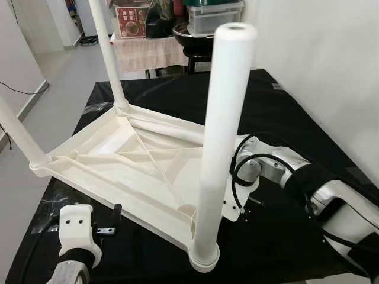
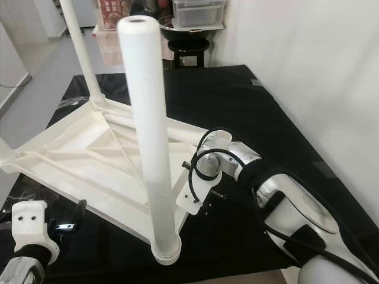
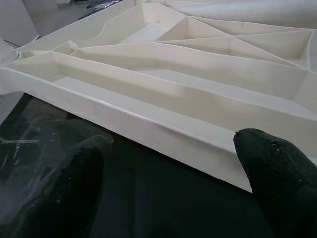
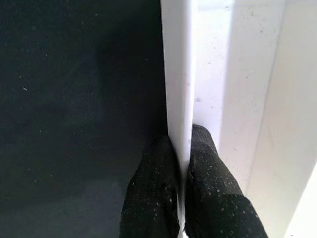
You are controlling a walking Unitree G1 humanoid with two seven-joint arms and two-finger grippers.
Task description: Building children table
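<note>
on black cloth [image 1: 284, 106], right hand [image 4: 184, 148] pinches tabletop [image 1: 118, 160] rim.

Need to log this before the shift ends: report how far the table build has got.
Done: three legs stand in the upturned tabletop, including the near leg. In hand: the right gripper pinches the tabletop's edge wall; the left gripper is open beside the rim. Left: a fourth leg lies loose inside, apparently unfitted.

Right gripper [image 4: 182, 163] pinched closed with arm extended forward; left gripper [image 3: 173, 183] spread apart, arm low.
</note>
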